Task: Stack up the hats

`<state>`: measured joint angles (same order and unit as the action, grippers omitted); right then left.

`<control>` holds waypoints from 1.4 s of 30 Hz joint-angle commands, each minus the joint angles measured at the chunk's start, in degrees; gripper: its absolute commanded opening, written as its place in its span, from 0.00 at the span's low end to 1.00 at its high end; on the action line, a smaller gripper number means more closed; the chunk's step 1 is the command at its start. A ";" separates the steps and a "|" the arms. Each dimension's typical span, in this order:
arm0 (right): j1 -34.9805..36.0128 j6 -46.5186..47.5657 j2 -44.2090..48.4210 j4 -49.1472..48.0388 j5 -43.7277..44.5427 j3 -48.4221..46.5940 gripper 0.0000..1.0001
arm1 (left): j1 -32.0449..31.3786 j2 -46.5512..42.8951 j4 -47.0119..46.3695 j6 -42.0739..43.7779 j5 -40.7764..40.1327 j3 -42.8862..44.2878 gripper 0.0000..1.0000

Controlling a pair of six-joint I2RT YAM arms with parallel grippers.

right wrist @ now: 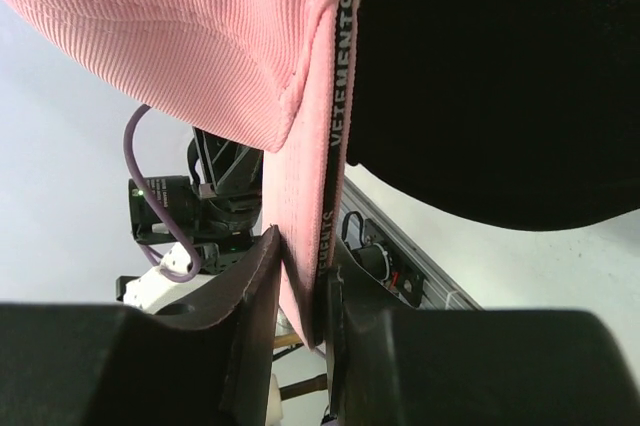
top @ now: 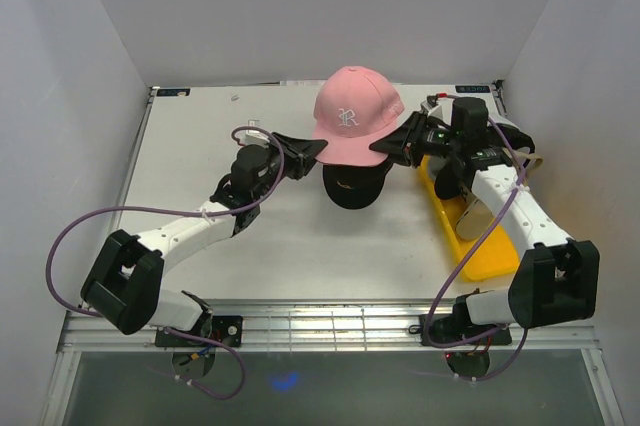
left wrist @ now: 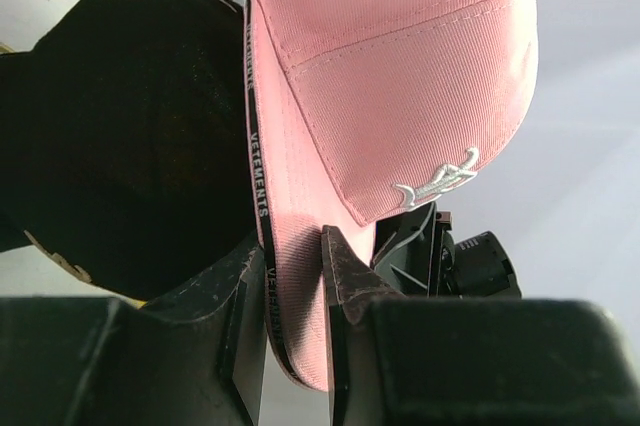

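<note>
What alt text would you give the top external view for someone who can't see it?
The left end effector and right end effector each grip one side of a pink hat, holding it over a black hat on the white table. A yellow tray lies beneath the right arm.

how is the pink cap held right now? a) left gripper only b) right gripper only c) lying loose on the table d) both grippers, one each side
d: the left gripper and right gripper each pinch an edge of the pink cap, holding it above the black cap.
</note>
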<state>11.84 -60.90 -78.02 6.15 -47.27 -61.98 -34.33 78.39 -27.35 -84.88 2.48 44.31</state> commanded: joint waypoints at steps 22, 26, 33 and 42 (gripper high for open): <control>1.00 13.09 3.84 2.46 3.06 11.26 0.10 | -1.62 -2.80 -2.09 3.49 4.73 -4.94 0.00; 1.00 14.14 3.58 2.55 3.50 12.58 0.09 | -1.62 -3.07 -2.09 3.41 4.81 -5.90 0.00; 1.00 15.46 2.70 2.02 3.76 15.57 0.08 | -1.62 -3.07 -1.92 3.49 4.81 -7.22 0.00; -0.14 17.75 2.17 2.20 5.69 18.91 0.08 | -1.62 -2.80 -0.95 3.32 5.17 -9.68 0.00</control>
<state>12.01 -50.15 -74.54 1.58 -46.65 -46.22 -35.55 77.67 -28.25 -83.35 6.63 35.68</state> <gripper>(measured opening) 0.254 0.331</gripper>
